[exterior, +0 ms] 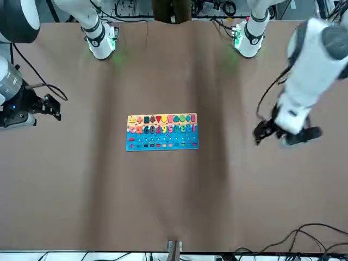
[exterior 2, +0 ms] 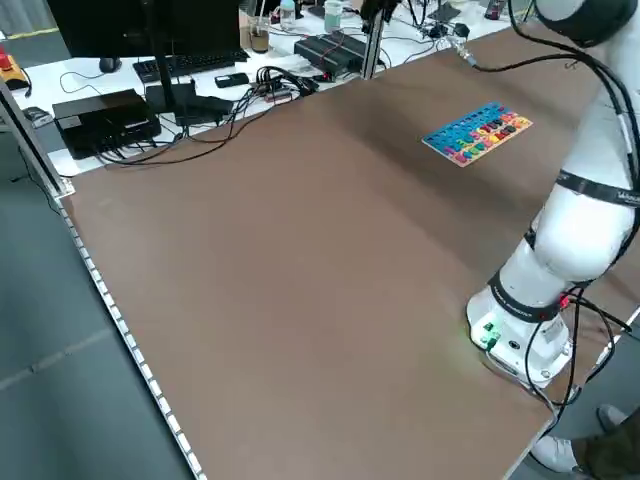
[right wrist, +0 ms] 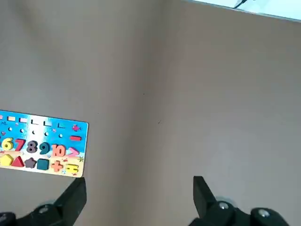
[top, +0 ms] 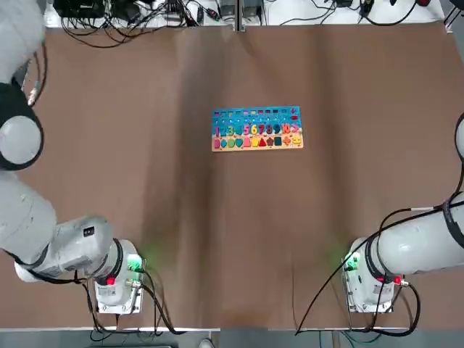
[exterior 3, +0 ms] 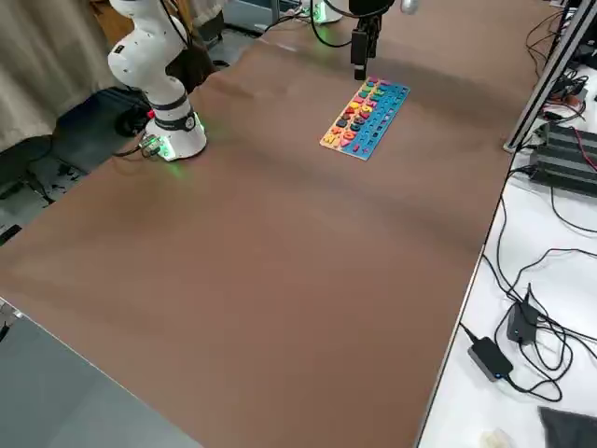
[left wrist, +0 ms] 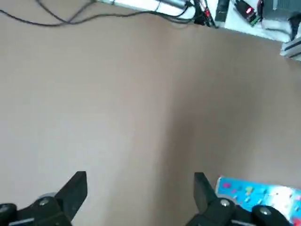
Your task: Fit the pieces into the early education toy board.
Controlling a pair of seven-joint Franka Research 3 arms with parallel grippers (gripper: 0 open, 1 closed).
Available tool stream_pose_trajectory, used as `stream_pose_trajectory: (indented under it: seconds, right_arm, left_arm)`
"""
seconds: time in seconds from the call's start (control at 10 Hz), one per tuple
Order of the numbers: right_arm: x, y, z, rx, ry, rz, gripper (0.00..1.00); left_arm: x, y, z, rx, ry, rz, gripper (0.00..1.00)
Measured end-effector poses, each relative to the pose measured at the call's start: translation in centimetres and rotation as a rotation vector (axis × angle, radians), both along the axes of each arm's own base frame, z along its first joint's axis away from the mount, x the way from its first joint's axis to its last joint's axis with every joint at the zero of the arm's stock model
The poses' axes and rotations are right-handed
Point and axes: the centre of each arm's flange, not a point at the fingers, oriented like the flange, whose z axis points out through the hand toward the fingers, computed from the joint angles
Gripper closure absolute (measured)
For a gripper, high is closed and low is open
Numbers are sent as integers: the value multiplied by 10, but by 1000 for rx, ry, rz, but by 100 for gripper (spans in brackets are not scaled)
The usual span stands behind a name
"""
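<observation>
Top view: toy board (top: 257, 128) lies mid-desk toward the far edge; no loose pieces visible.
Front view: left gripper (exterior: 270, 130) and right gripper (exterior: 48, 106) flank it, well apart.
Wrist views: both claws spread, empty.
Judged: fitting looks finished; only retreat left.

You had a brown table (top: 217, 239) under everything. Black cables (exterior 2: 215, 115) and a monitor (exterior 2: 140, 30) sat on the white bench (exterior 3: 541, 271) beyond its edge.

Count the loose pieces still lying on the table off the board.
0. No loose piece shows on the brown table in any view. The toy board at its centre looks filled; single tiny pieces cannot be told apart, and some may be hidden behind the arms.
</observation>
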Motion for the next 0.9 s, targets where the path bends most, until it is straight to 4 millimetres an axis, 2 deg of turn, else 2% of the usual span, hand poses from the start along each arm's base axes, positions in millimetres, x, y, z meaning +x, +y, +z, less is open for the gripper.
stream_pose_trajectory:
  seconds: [0.1, 0.3, 0.5, 0.6, 0.7, 0.9]
  right_arm:
    - [0, 0, 0, 0, 0, -1, 0]
    - [0, -1, 0, 0, 0, -1, 0]
    - [0, -1, 0, 0, 0, -2, 0]
    - [0, -1, 0, 0, 0, -2, 0]
    - [0, -1, 0, 0, 0, -3, 0]
    - [0, -2, 0, 0, 0, -3, 0]
  left_arm:
    - [-8, 22, 23, 9, 34, -33, 0]
    - [-25, 80, 62, -32, 80, -60, 0]
    - [-61, 132, 100, -63, 103, -53, 0]
    - [-80, 145, 116, -67, 99, -43, 0]
    - [-97, 146, 123, -69, 98, -42, 0]
    - [-111, 137, 118, -73, 113, -60, 0]
